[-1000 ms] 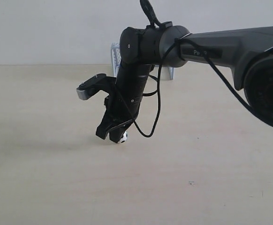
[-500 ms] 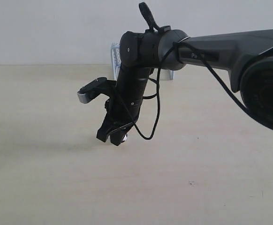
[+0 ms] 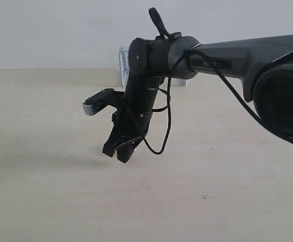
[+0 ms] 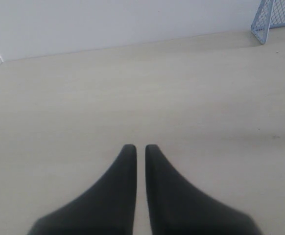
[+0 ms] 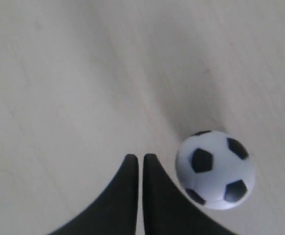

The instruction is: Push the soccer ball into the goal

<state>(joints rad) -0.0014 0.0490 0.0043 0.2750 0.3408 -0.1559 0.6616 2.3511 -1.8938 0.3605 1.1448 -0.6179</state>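
Observation:
The soccer ball, white with black patches, rests on the pale table, against the outer side of one finger of my right gripper. That gripper is shut with nothing between its fingers. In the exterior view the right gripper points down at the table's middle and hides the ball. The goal, pale blue with mesh, stands at the back, mostly behind the right arm. My left gripper is shut and empty above bare table, and the goal shows far from it at a corner of the left wrist view.
The right arm reaches in from the right with a loose black cable hanging beside the wrist. A white wall backs the table. The wooden tabletop spreads around the gripper.
The right gripper has dipped slightly lower and toward the front. The ball, seen at the fingertips a second ago in the exterior view, is now hidden behind the fingers.

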